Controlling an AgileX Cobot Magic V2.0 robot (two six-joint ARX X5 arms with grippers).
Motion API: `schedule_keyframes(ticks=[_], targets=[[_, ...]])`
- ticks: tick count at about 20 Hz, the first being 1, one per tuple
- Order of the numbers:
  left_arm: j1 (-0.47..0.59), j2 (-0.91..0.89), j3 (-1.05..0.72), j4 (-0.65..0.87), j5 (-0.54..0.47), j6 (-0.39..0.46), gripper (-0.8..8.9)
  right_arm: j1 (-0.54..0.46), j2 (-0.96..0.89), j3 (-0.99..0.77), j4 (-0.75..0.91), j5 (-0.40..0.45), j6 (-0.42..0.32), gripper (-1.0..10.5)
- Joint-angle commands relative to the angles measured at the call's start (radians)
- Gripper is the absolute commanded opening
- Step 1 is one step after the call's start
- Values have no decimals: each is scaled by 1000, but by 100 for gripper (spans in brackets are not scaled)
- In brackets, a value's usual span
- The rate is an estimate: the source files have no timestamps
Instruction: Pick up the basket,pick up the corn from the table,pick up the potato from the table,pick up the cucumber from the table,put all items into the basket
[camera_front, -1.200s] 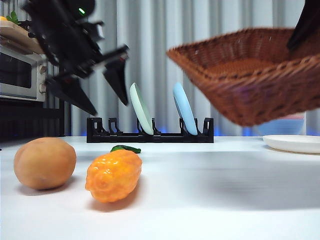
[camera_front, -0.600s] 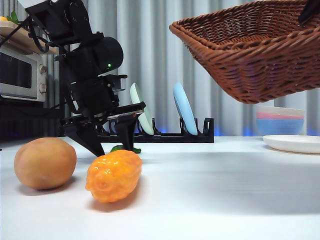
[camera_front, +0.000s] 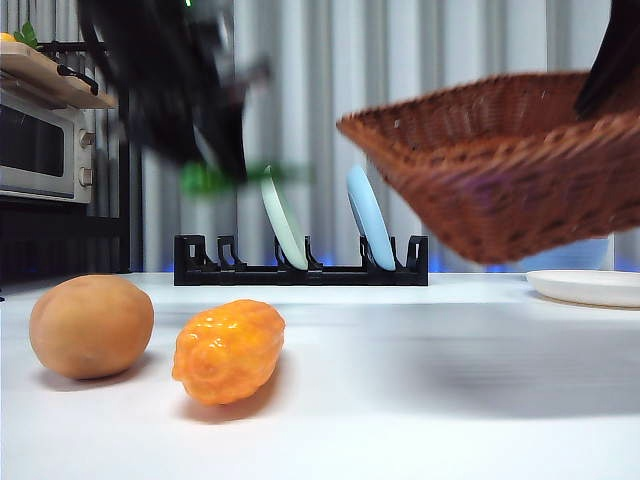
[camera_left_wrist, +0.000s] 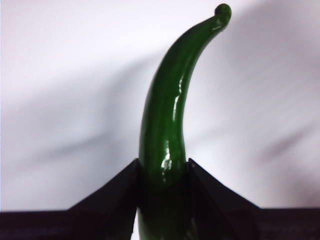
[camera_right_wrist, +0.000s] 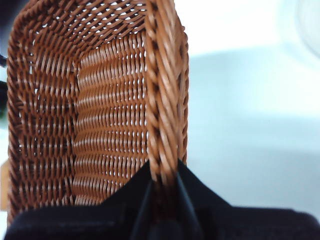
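Observation:
My left gripper (camera_left_wrist: 162, 172) is shut on the dark green cucumber (camera_left_wrist: 167, 115) and holds it high above the table; in the front view it is a dark blur (camera_front: 190, 100) at the upper left with a green smear (camera_front: 205, 180) below it. My right gripper (camera_right_wrist: 162, 182) is shut on the braided rim of the brown wicker basket (camera_right_wrist: 100, 110), which hangs tilted in the air at the right (camera_front: 500, 170). The tan potato (camera_front: 90, 326) and the bumpy orange-yellow corn (camera_front: 228, 350) lie on the white table at the front left.
A black dish rack (camera_front: 300, 268) with a pale green plate (camera_front: 282, 218) and a blue plate (camera_front: 370, 218) stands at the back. A white plate (camera_front: 585, 286) lies at the right edge. A microwave (camera_front: 40, 145) stands at the far left.
The left gripper came down behind the corn, closed on the cucumber and has lifted it up off the table. The basket has dipped lower again.

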Motion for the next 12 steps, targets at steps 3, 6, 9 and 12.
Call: schedule_keyframes(ticks=[3,6,9,12], targets=[[-34,-254,-1,14,66,-71,-8,18,123,11,90,-14,53,-12],[-135,-296,-1,14,64,-129,-8,52,174,11,175,-26,126,-12],[-257,-246,-1,28,35,-179,-8,82,179,11,265,-66,200,-12],[-369,-165,-1,51,-108,-215,-8,94,179,11,297,-67,247,-12]])
